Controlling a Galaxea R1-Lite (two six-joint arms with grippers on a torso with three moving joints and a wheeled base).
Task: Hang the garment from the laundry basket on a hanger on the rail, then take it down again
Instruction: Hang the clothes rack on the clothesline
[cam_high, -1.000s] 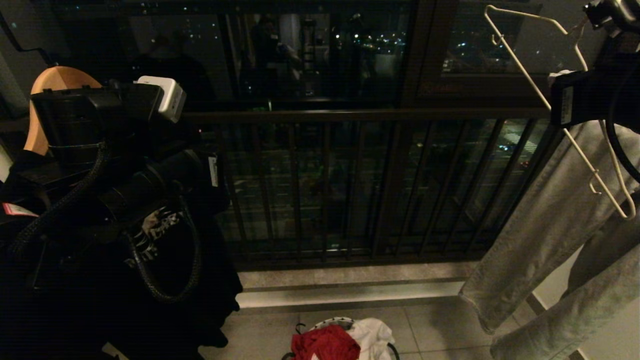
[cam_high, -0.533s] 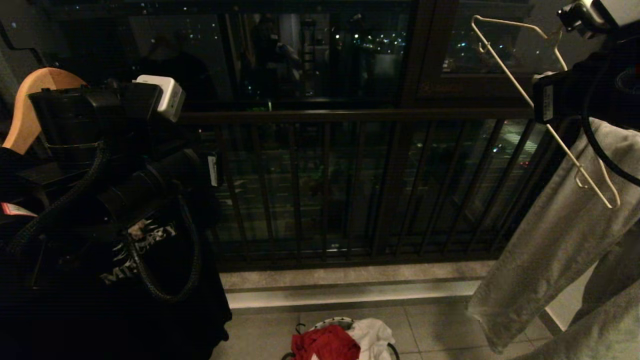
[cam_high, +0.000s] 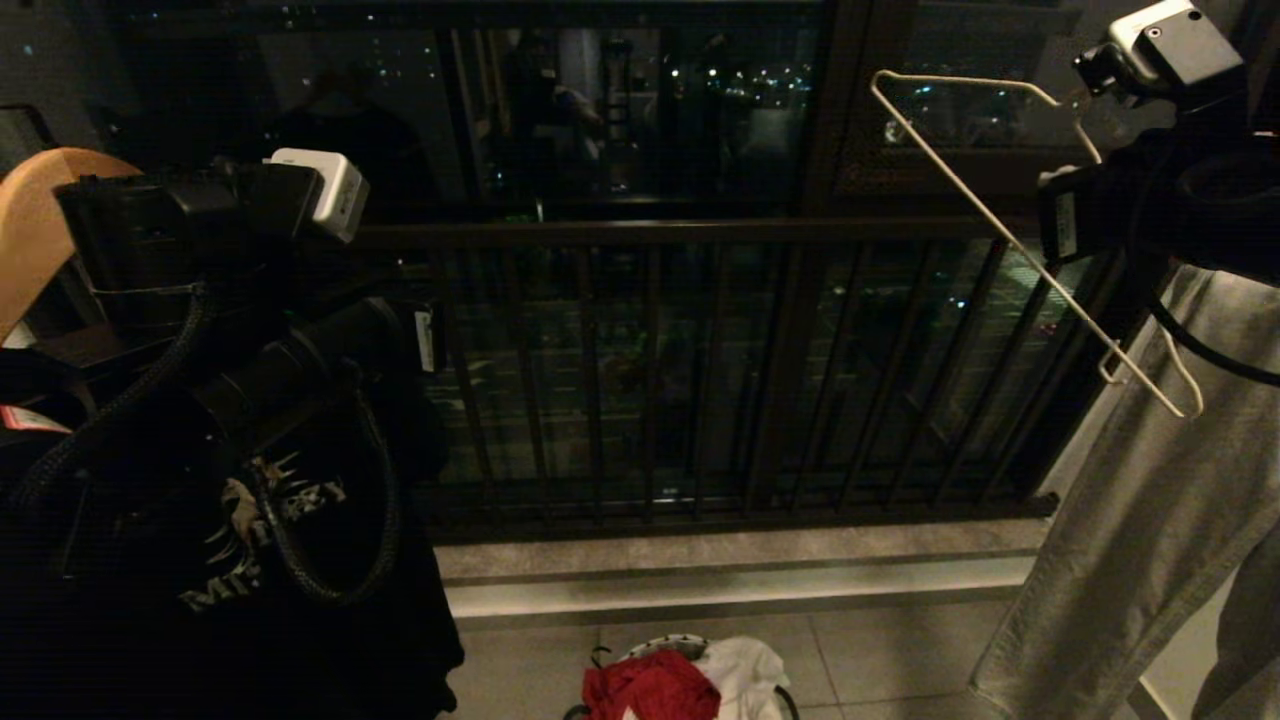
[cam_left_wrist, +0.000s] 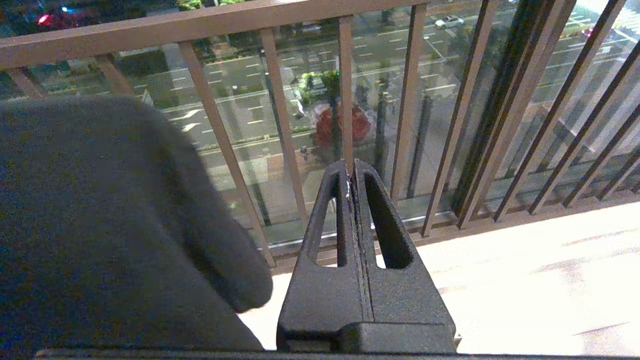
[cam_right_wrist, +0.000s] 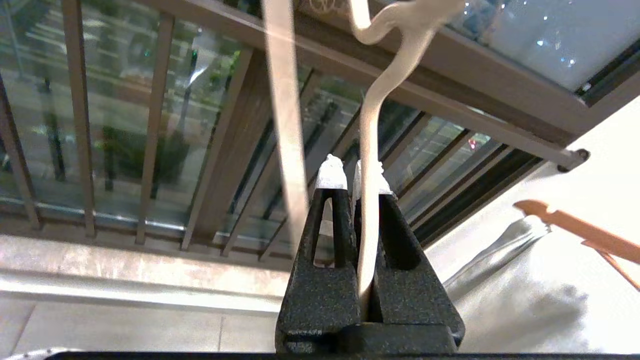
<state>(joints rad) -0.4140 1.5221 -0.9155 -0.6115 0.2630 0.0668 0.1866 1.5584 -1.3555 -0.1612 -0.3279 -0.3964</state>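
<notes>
Up right, right hand (cam_right_wrist: 355, 170) clamped on the hanger (cam_high: 1010, 245), railing (cam_high: 650, 235) just behind; left hand (cam_left_wrist: 351, 172) closed, empty

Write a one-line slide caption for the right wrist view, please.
Right gripper shut on the white wire hanger, held before the balcony railing.

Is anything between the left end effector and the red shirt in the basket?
Nothing visible. The left end effector, shut and empty, is raised by the black T-shirt. The red shirt lies exposed on top of the laundry basket, with a white cloth beside it, not over it.
</notes>
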